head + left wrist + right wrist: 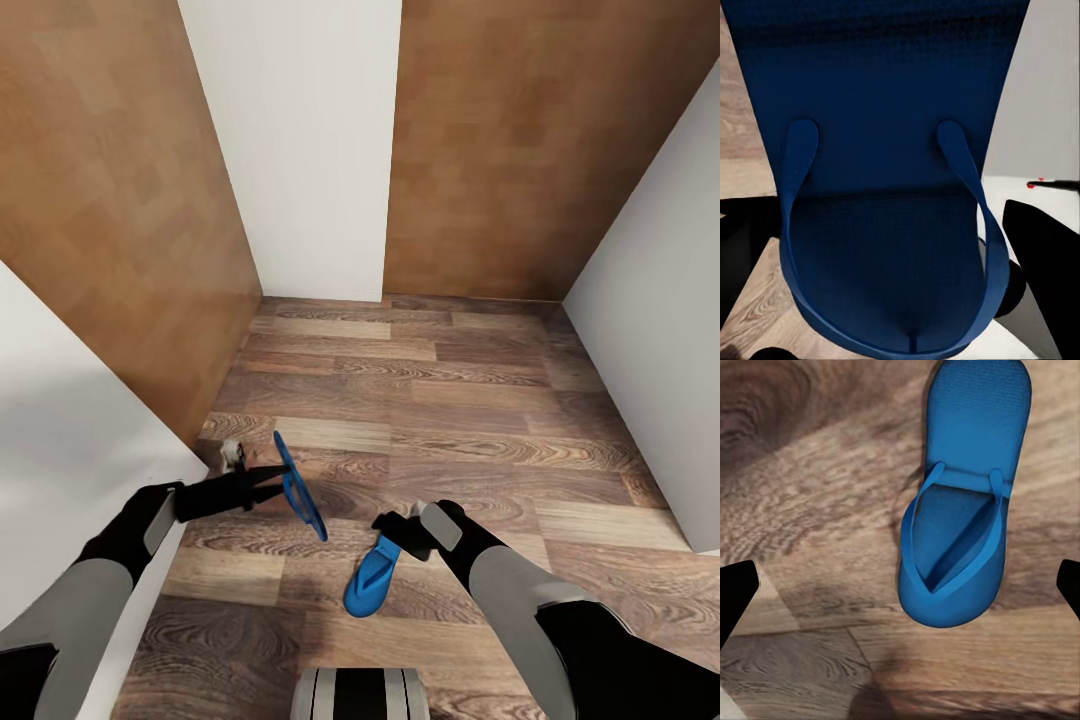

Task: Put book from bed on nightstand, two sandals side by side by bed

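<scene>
Blue sandal (298,486) clamped in L gripper (272,482), lower left.
Sandal step underway: R gripper (392,528) spread wide above 2nd sandal (369,581); next req. descent, closure.

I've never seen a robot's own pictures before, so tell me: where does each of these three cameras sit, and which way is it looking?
Head view: high on the robot, looking down at the brown wood-plank floor; both arms show, left pincer holding one bright blue flip-flop sandal.
Left wrist view: beside that pincer, facing the held sandal close up; dark fingers show.
Right wrist view: above the second blue sandal lying on the floor; black fingertips show.
Shared: head and right wrist both see the floor sandal.
</scene>
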{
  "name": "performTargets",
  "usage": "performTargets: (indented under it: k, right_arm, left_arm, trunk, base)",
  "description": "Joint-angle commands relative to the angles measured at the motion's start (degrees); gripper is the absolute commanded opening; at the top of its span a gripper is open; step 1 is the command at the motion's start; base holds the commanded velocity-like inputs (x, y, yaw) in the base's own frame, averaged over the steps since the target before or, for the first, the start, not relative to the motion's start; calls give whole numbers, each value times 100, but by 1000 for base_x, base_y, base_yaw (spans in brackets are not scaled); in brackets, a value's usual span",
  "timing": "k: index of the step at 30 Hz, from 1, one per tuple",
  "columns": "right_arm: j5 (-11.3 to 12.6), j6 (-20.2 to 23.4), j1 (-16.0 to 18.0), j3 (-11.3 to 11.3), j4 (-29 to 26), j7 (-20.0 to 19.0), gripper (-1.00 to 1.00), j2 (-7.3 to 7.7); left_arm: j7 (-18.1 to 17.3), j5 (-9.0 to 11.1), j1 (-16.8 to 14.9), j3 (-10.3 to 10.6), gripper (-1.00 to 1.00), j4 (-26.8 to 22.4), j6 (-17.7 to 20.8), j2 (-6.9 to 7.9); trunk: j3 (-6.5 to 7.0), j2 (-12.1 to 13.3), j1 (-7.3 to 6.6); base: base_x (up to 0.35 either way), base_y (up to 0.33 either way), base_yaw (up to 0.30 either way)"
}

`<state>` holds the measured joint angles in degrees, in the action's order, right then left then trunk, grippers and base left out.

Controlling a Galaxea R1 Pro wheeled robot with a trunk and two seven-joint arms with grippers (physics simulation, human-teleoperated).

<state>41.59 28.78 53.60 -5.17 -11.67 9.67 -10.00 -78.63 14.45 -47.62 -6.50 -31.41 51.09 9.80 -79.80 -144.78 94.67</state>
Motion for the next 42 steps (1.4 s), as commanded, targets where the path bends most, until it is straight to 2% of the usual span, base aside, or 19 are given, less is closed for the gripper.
performTargets:
  k: [1, 7, 24, 34, 42]
  right_arm:
    - [60, 14, 1, -46, -11, 25, 100, 0]
    - [60, 19, 1, -46, -11, -9, 100, 0]
    - [60, 12, 1, -46, -11, -28, 100, 0]
    - [60, -107, 1, -46, -11, -328, 100, 0]
    - [60, -126, 1, -46, -11, -366, 100, 0]
  left_arm:
    - [-124, -65, 46, -1, -100, -90, 21, 3]
    - [-286, -263, 120, 0, -100, -246, -26, -3]
    - [-321, -336, 139, -9, -100, -287, -65, -3]
    - [-313, -338, 146, -9, -100, -287, -79, 4]
    - [-311, -338, 146, -9, -100, -287, -93, 4]
  trunk:
    - [-4, -1, -1]
    - [-4, -1, -1]
    - [-380, -24, 43]
    - [-380, -24, 43]
    - [-380, -24, 43]
  base:
    - [0, 0, 0]
    - [0, 0, 0]
    - [0, 0, 0]
    - [0, 0, 0]
    - [0, 0, 0]
